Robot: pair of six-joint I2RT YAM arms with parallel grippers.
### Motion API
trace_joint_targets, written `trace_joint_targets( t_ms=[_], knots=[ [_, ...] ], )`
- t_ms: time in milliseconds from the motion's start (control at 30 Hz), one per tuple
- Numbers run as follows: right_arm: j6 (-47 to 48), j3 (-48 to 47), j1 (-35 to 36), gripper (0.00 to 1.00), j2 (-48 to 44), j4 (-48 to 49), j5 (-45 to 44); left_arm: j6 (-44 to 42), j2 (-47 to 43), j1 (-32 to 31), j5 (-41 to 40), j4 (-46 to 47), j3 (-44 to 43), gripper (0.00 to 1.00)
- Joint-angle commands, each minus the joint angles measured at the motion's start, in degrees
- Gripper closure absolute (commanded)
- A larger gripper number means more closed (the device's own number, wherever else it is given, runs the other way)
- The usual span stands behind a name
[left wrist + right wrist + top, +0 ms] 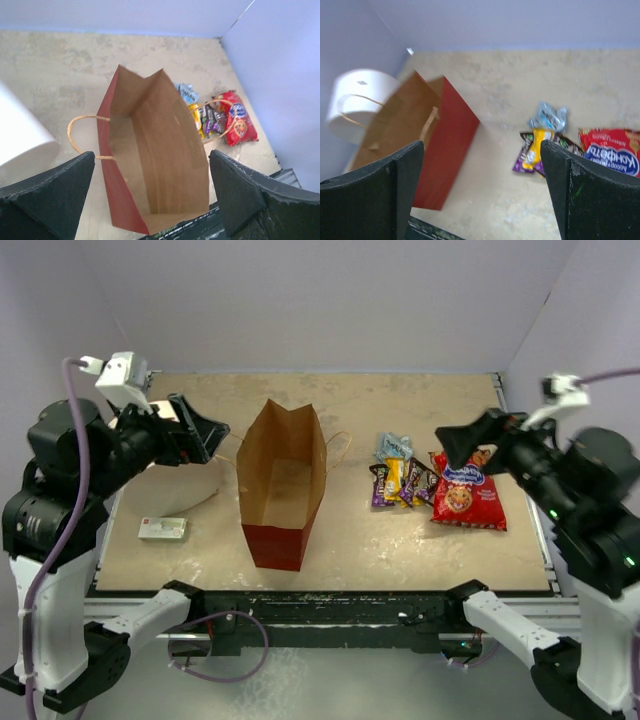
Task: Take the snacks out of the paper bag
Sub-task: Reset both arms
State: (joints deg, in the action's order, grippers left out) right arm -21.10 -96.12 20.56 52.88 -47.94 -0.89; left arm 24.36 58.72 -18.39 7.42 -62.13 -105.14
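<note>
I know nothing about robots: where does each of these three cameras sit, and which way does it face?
Top external: above and behind the arms, looking down on the table; both arms, left tool and right tool show.
Left wrist: on the left arm, looking down into the open paper bag; its two black fingers frame the bottom.
Right wrist: on the right arm, facing the bag's red side and the snacks; its fingers show too.
Shared: both wrist views show bag, snacks and white tub.

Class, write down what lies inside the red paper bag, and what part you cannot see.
Inside the paper bag only brown paper shows, no packets. The snacks lie beside it. From above, its near wall hides the floor's near edge.
</note>
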Motion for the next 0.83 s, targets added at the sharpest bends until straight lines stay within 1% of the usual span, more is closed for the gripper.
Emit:
trace_joint_targets(
  t_ms=[0, 100, 200, 333, 533, 667, 700, 733, 800],
  knots=[
    [-3.04, -8.75, 0.10, 0.00, -2.51, -3.89, 0.53, -0.52, -3.29, 0.32, 1.01, 8.40, -2.67, 0.01],
    [-3.96, -12.99, 0.10, 0.01, -3.63, -4.80, 1.34, 0.57, -4.63, 0.36, -0.17, 10.38, -3.99, 0.01],
    [-5.25, -14.80, 0.10, 0.00, -4.18, -5.49, 1.53, 1.57, -6.07, 0.31, -3.32, 10.68, -5.25, 0.01],
    [-5.88, -12.96, 0.10, 0.00, -5.97, -2.81, -0.50, 1.74, -7.90, 0.29, -7.10, 11.42, -5.41, 0.01],
    [-6.76, -12.97, 0.10, 0.00, -4.97, -3.20, -2.92, 1.73, -8.25, 0.36, -7.59, 9.59, -6.96, 0.01],
    [-6.85, -12.63, 0.10, 0.00, -4.87, -2.60, -2.90, 1.40, -8.44, 0.36, -7.89, 8.60, -7.19, 0.01],
    [-6.35, -12.41, 0.10, 0.00, -4.95, -2.80, -3.75, 1.39, -8.52, 0.36, -7.94, 8.53, -7.08, 0.01],
    [-3.76, -11.89, 0.10, 0.01, -5.30, -1.63, -3.24, 1.39, -8.59, 0.33, -7.95, 8.51, -6.87, 0.01],
    [-4.01, -10.88, 0.10, 0.01, -6.26, -0.38, -4.13, 1.67, -8.62, 0.37, -7.68, 8.58, -6.52, 0.01]
  ],
)
